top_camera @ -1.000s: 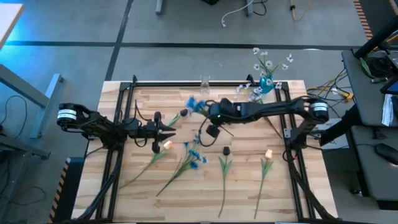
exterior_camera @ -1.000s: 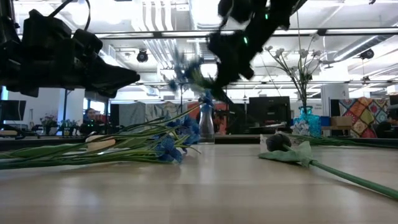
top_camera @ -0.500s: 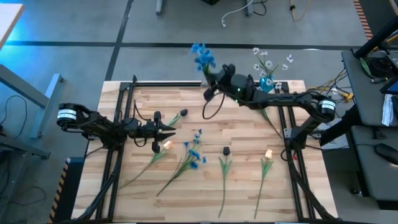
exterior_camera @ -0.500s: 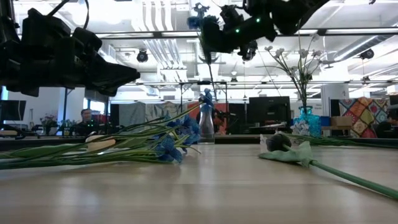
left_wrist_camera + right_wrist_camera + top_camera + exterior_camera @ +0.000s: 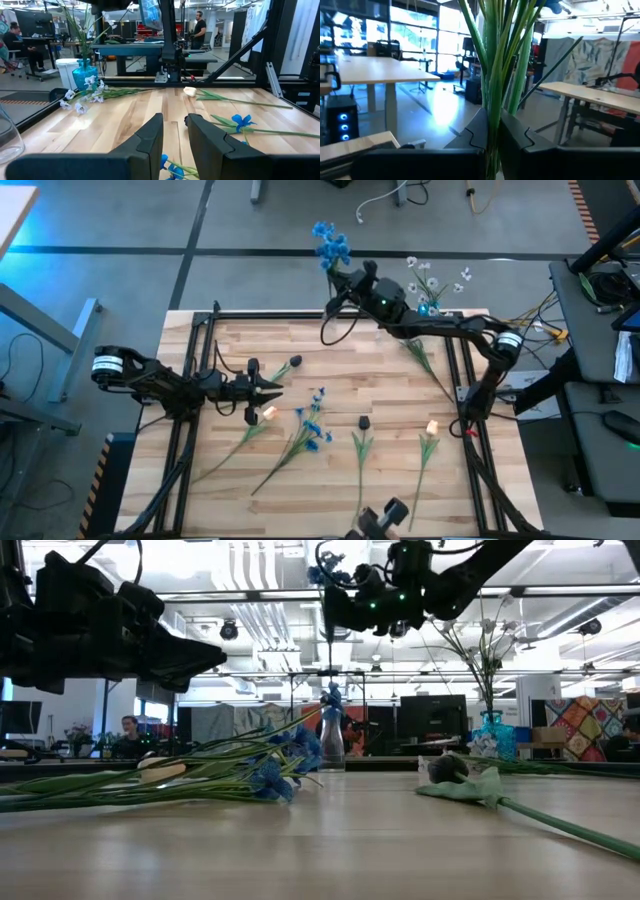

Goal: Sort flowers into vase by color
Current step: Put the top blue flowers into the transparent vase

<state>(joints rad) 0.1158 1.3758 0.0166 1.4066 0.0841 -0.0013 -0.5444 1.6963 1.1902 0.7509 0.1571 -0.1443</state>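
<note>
We are holding a blue sprig (image 5: pixel 328 246) in our right gripper (image 5: pixel 352 280), its fingers (image 5: pixel 520 137) pinched tight around the green stems, as the right wrist view shows. We are carrying it high above the far edge of the surface (image 5: pixel 390 390), stems roughly upright, blossoms uppermost. Just below and beside it, at that far edge, a small clear vase (image 5: pixel 331 743) is standing with nothing clearly in it; it looks like the place where this sprig is going. Further along the same edge a blue vase (image 5: pixel 430 313) is already carrying white sprigs (image 5: pixel 432 276).

Our left gripper (image 5: pixel 272 391) is waiting low over the surface's left half, fingers (image 5: pixel 150 135) slightly apart and holding nothing.

We judge the sorting well under way but not close to done. Lying on the surface are another blue sprig (image 5: pixel 311 426), a dark-headed stem (image 5: pixel 361 442), two pale orange-headed stems (image 5: pixel 430 438) and (image 5: pixel 262 418), a dark bud (image 5: pixel 288 365) near the left gripper, and a white sprig (image 5: pixel 87 95) by the blue vase.
</note>
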